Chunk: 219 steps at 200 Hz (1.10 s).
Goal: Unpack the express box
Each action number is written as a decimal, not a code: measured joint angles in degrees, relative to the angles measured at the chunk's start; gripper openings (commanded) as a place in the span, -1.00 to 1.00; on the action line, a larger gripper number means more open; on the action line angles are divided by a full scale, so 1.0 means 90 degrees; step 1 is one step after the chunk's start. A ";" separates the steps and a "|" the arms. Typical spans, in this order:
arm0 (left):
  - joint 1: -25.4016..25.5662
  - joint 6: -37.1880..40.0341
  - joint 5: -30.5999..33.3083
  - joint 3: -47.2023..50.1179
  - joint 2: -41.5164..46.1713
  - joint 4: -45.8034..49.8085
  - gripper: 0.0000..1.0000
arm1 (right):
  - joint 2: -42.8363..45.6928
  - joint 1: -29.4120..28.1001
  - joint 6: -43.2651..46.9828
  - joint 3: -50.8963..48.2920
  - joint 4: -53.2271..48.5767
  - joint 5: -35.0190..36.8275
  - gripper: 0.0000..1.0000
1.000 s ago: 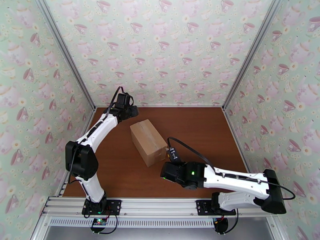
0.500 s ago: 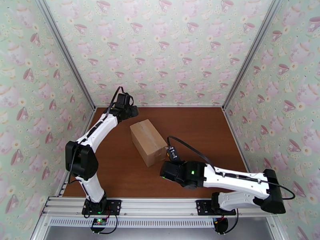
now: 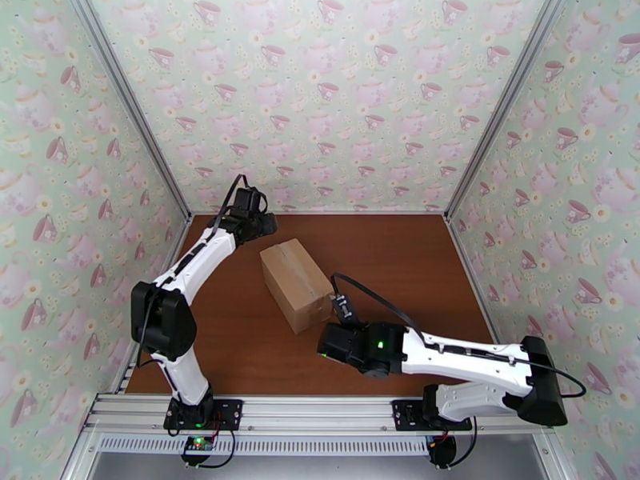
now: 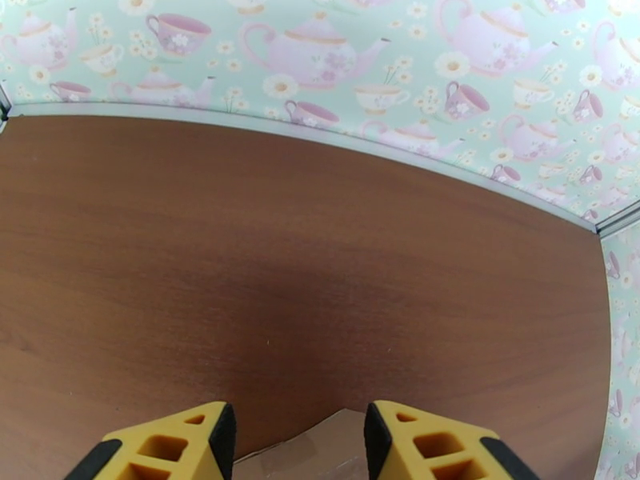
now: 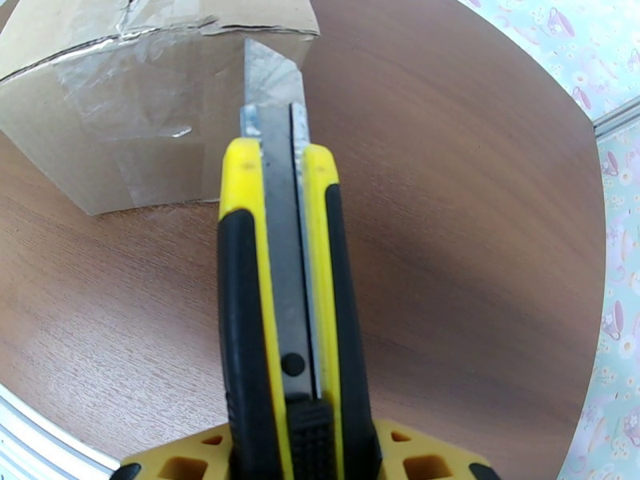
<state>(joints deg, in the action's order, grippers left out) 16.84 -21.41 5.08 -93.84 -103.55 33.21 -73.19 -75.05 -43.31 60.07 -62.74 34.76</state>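
Top external view shows you the express box lying flaps-closed, angled, mid-table. Your right gripper clamps a yellow utility knife, blade extended just beside the box's taped end. Your left gripper stands parted, empty, above its far corner.

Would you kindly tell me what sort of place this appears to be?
Likely a lab test booth: teacup-print wall panels in metal framing enclose a wooden table, and a rail carries the left arm and right arm.
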 measured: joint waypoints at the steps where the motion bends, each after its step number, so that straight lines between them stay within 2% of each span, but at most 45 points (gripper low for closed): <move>1: 0.0000 0.0000 0.0002 0.0000 0.0000 0.0000 -0.02 | 0.0000 0.0000 0.0000 0.0000 0.0000 0.0000 -1.00; 219: -0.0007 0.0000 0.0000 0.0000 0.0002 -0.0005 -0.02 | -0.0168 0.0000 0.0044 0.0155 -0.0078 0.0002 -1.00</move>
<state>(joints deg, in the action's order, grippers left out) 16.78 -21.41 5.08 -93.84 -103.53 33.17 -74.70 -75.05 -42.92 61.47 -63.44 34.79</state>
